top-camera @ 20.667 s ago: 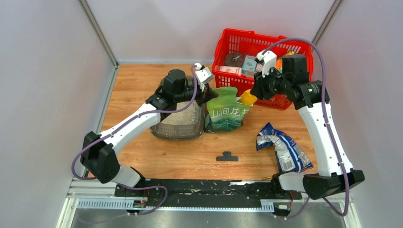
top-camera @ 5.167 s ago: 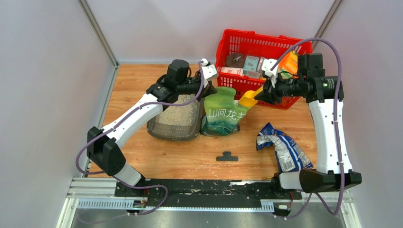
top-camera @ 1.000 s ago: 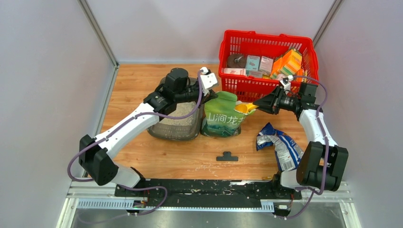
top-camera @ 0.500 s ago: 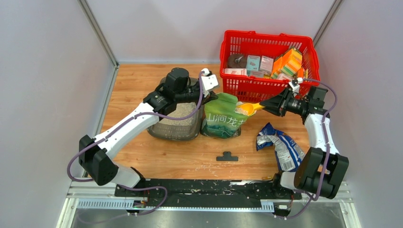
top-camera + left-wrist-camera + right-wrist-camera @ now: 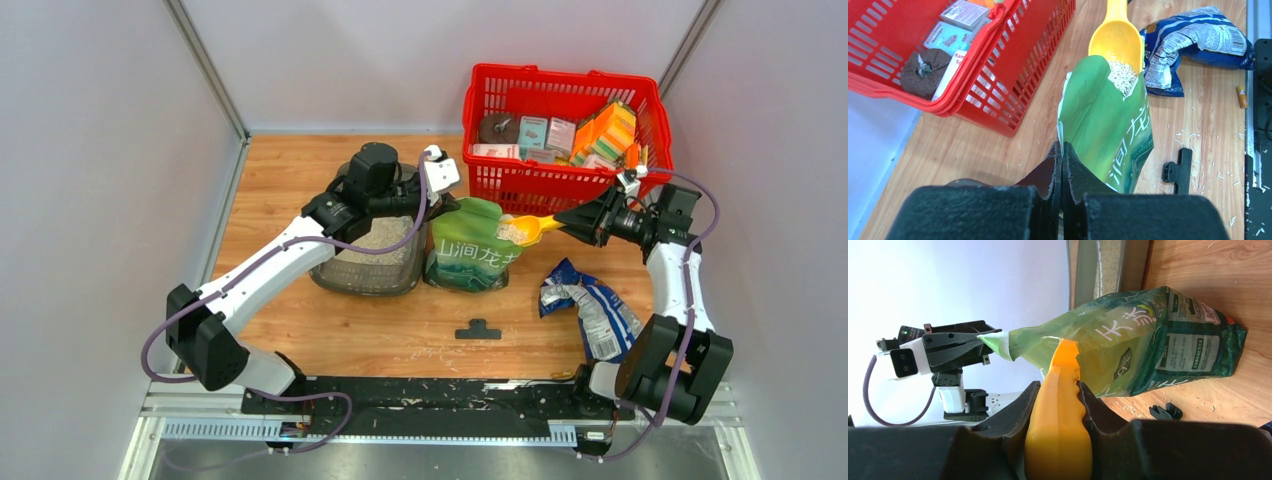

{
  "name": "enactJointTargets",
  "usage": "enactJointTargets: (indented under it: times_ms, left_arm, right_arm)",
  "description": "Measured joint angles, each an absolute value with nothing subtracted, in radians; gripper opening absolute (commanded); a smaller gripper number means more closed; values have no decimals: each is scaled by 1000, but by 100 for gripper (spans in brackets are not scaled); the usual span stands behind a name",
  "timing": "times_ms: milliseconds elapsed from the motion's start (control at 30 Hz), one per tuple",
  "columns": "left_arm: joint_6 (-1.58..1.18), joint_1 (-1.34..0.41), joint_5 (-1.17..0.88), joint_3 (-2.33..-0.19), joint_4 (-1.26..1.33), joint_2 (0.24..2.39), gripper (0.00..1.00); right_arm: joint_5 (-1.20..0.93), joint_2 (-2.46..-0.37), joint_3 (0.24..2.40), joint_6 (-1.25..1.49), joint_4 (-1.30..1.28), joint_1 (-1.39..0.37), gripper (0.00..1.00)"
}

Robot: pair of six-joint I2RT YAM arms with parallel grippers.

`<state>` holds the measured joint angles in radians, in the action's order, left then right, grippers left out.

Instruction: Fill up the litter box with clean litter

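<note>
Gripped the yellow scoop [image 5: 520,231] by its handle in the right end effector [image 5: 1058,387], jaws partly closed around it. Pinched the top edge of the green bag [image 5: 470,252] in the left end effector [image 5: 1062,150], fully closed. Carried a small heap of clean litter [image 5: 1122,77] in the bowl at the bag mouth. Found the litter box [image 5: 362,277] just left of the bag, under the left arm, already part-filled. Probably called for lifting clear of the bag lip, holding the bowl level across, and tipping only once over the litter box. Risked scattering grains on the bench [image 5: 290,170] otherwise.
</note>
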<state>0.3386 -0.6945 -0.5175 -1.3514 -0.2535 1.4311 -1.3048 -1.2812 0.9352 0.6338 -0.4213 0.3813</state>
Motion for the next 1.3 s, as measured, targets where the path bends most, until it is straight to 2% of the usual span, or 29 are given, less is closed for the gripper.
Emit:
enactJointTargets:
  times_ms: [400, 700, 1000, 1300]
  left_arm:
    - [341, -701, -538, -1352, -253, 1431, 0]
    - [342, -692, -517, -1363, -273, 1431, 0]
    - [339, -689, -511, -1363, -274, 1431, 0]
    - [339, -688, -507, -1363, -281, 1431, 0]
  right_arm:
    - [-1339, -1269, 944, 620, -478, 429, 0]
    - [-1290, -1246, 1099, 500, -616, 475, 0]
    - [-1278, -1239, 1067, 487, -640, 485, 0]
    - [-1331, -1239, 951, 636, -483, 488, 0]
